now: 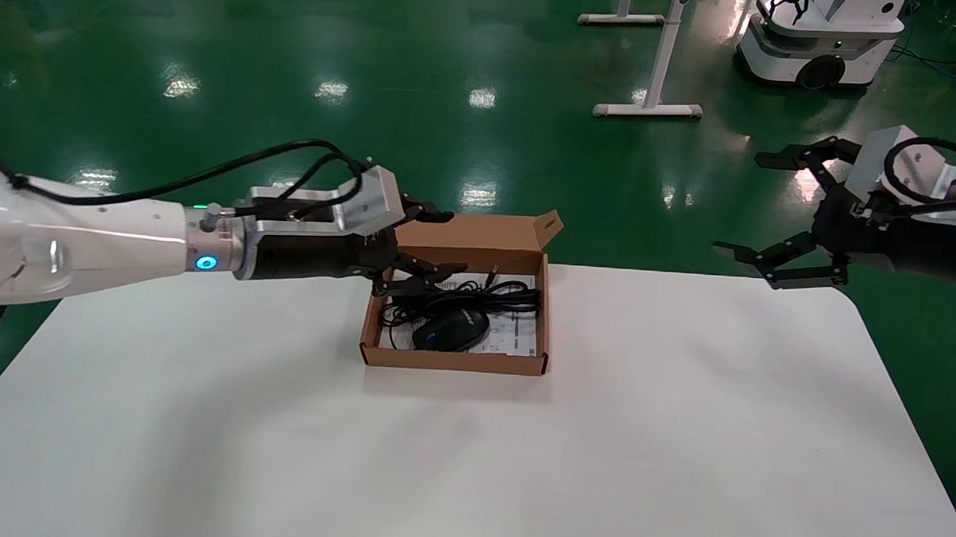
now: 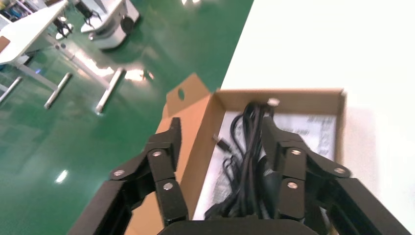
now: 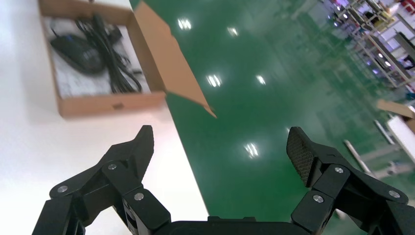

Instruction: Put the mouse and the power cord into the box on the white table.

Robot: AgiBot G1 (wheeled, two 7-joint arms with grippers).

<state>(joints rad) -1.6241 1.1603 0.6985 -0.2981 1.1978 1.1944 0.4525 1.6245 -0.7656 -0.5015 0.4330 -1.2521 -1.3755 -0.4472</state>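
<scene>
The brown box [image 1: 455,361] stands open on the white table [image 1: 679,434], near its far edge. The black mouse [image 1: 450,329] lies inside it, toward the front. Behind the mouse lies a bundle of black cable, the power cord [image 1: 485,294], mixed with the mouse's thin cable. My left gripper [image 1: 455,242] is open at the box's back left corner. In the left wrist view one finger [image 2: 169,147] is outside the box wall [image 2: 200,147] and the other finger [image 2: 276,144] sits beside the cord [image 2: 252,142]. My right gripper [image 1: 741,202] hangs open past the table's far right corner.
The box's flap lid [image 1: 479,233] stands up at the back, over the table's far edge. Beyond is green floor with white stand legs [image 1: 649,109] and another robot's base [image 1: 820,42]. The right wrist view shows the box [image 3: 107,103] far off.
</scene>
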